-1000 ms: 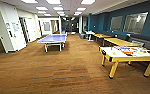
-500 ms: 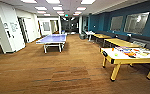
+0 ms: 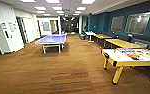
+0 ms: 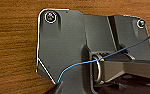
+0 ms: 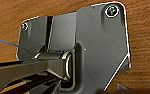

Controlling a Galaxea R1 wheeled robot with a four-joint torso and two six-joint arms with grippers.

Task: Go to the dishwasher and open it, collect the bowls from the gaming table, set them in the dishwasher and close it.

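The gaming table (image 3: 131,63), white-topped with yellow edges and legs, stands at the right of the head view on the brown floor. Colourful game sheets (image 3: 134,53) lie on its top. A small lime green spot (image 3: 118,57) sits on the near left part of the top, too blurred to tell whether it is one of the bowls. The dishwasher is out of view. Both wrist views look down on wood-patterned floor (image 4: 13,50) (image 5: 146,37) past the robot's dark plate.
A blue table-tennis table (image 3: 52,40) stands ahead at the left. Plain yellow tables (image 3: 121,43) line the dark blue right wall. A white cabinet block (image 3: 6,27) is at the left. Open brown floor (image 3: 73,67) runs between them towards a far corridor.
The whole head view has shifted a little: both tables show slightly nearer, so the camera has moved forward. Nothing in the room itself has moved.
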